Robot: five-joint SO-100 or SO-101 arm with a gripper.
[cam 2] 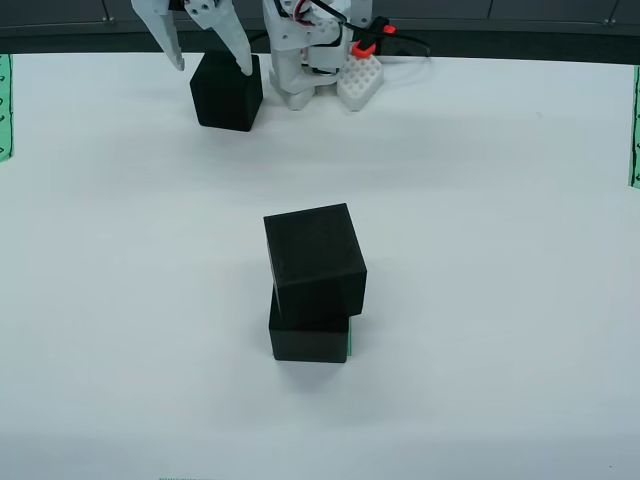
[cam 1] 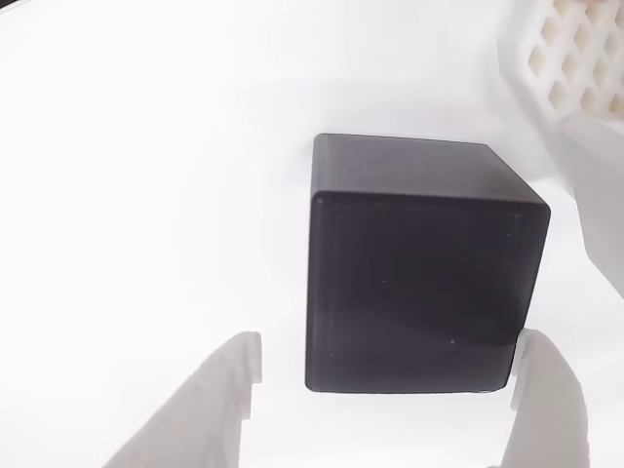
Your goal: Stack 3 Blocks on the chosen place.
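Three black blocks show in the view from the front. Two are stacked mid-table: the upper block (cam 2: 315, 255) sits twisted and shifted back on the lower block (cam 2: 308, 338). A sliver of the chosen place (cam 2: 349, 342), green, peeks out at the lower block's right side. The third block (cam 2: 227, 92) (cam 1: 419, 273) rests on the table at the back left. My gripper (cam 2: 210, 65) (cam 1: 390, 351) is open around it. In the view that rides on the gripper, the right finger (cam 1: 546, 400) touches the block's edge and the left finger (cam 1: 219, 400) stands apart from it.
The arm's white base (cam 2: 305, 60) stands at the back, with a white gridded piece (cam 2: 362, 80) (cam 1: 575, 49) beside it. Narrow green strips with black marks lie at the left edge (cam 2: 4, 105) and right edge (cam 2: 634, 130). The table is plain white.
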